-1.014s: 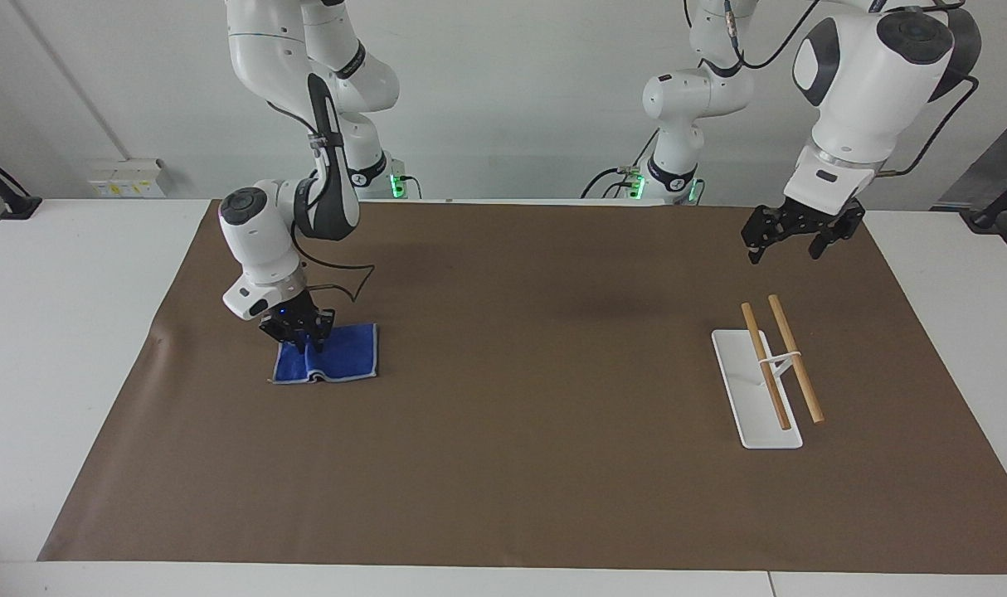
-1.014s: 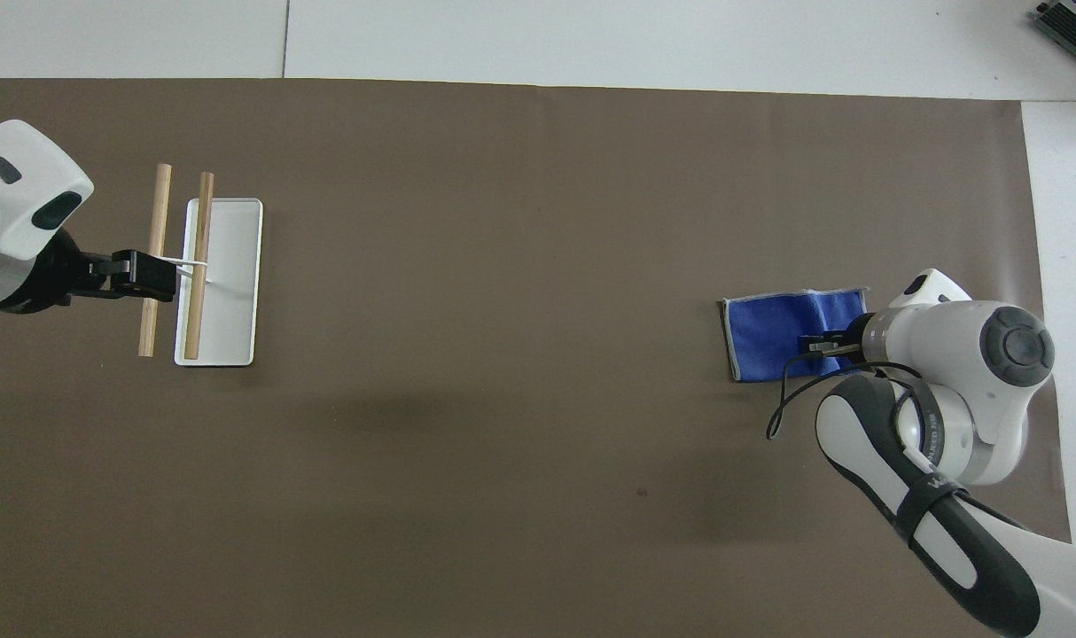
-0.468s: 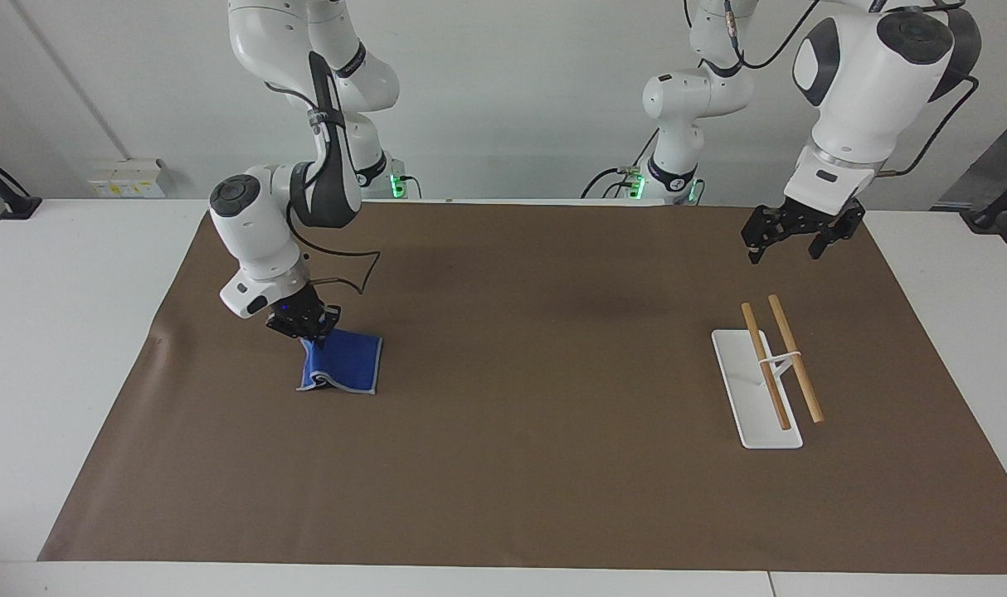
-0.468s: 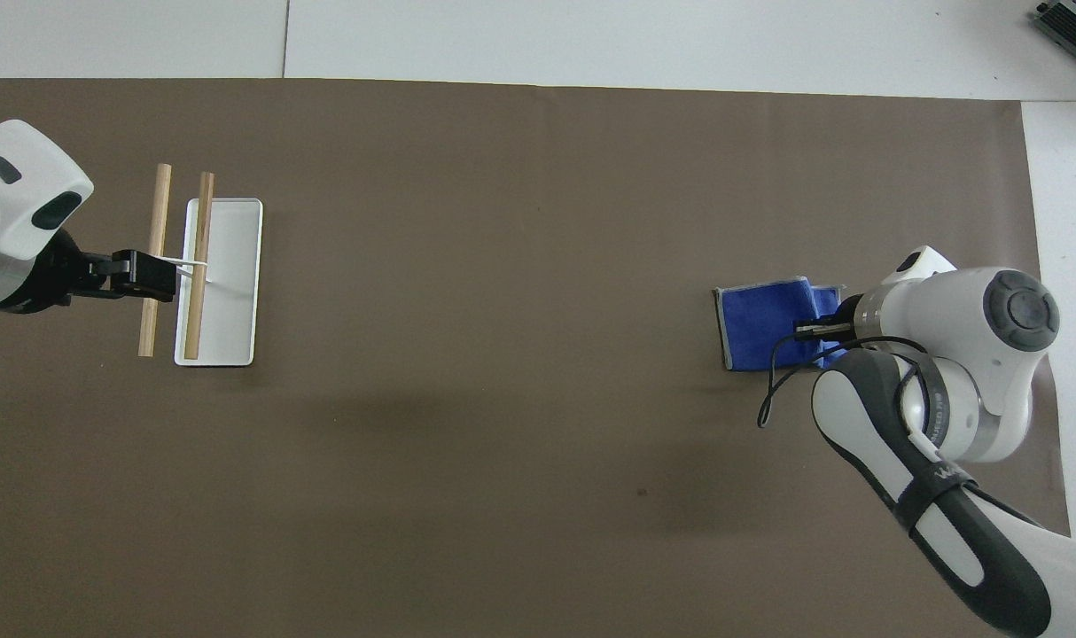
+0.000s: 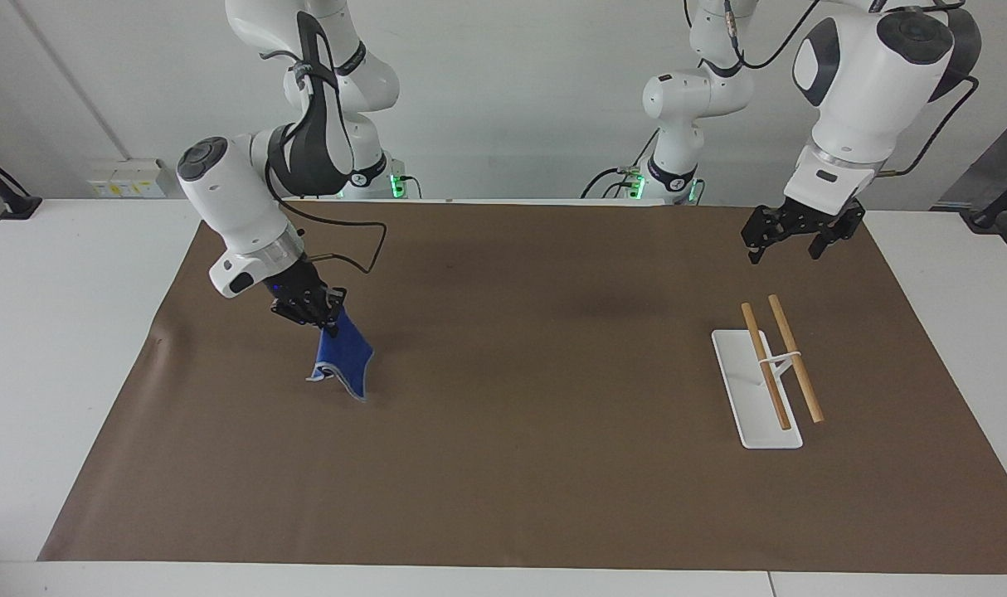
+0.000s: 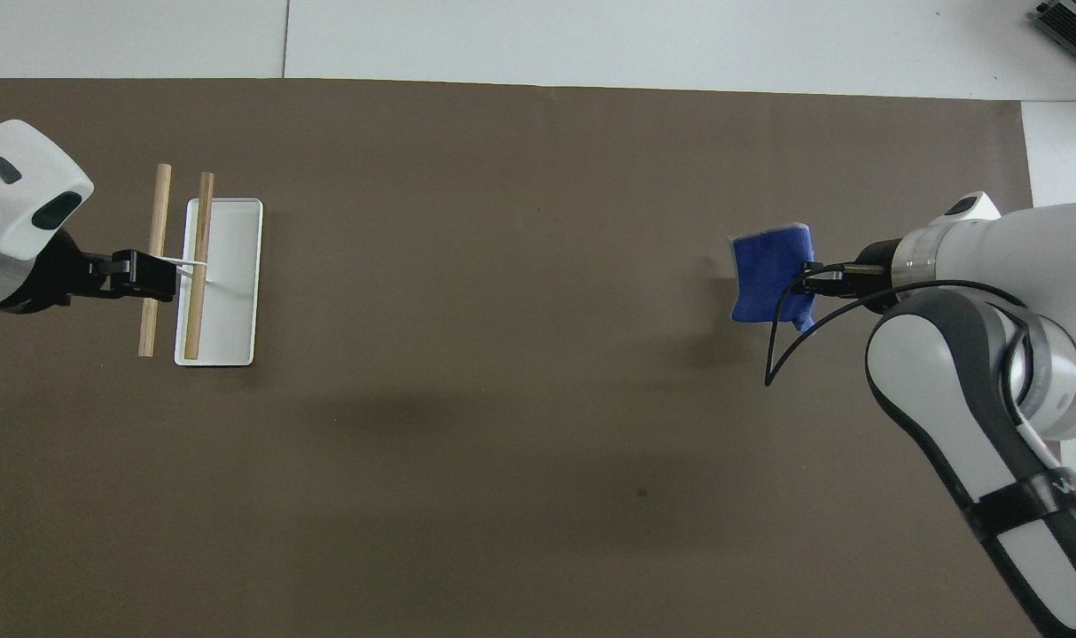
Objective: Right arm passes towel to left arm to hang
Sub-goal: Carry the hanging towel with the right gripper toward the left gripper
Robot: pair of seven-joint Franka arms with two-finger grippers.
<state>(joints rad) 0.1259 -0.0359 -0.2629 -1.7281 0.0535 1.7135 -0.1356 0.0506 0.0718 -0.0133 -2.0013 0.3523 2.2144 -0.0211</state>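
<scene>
The small bright-blue towel (image 5: 342, 356) (image 6: 768, 276) hangs crumpled from my right gripper (image 5: 317, 319) (image 6: 813, 275), which is shut on its upper edge. It hangs over the brown mat at the right arm's end. Its lower corner is close to the mat, and I cannot tell whether it touches. My left gripper (image 5: 784, 253) (image 6: 152, 275) waits open and empty in the air, over the mat at the left arm's end. In the overhead view it covers part of the rack's wooden rods (image 5: 794, 356) (image 6: 157, 221).
A rack with a white flat base (image 5: 756, 414) (image 6: 232, 266) and two wooden rods stands on the brown mat (image 5: 512, 431) at the left arm's end. A black cable (image 6: 782, 341) loops from the right wrist beside the towel.
The right gripper closed on the towel and lifted it off the mat, so the flat cloth now hangs bunched. The right arm rose and tilted. The left arm did not move.
</scene>
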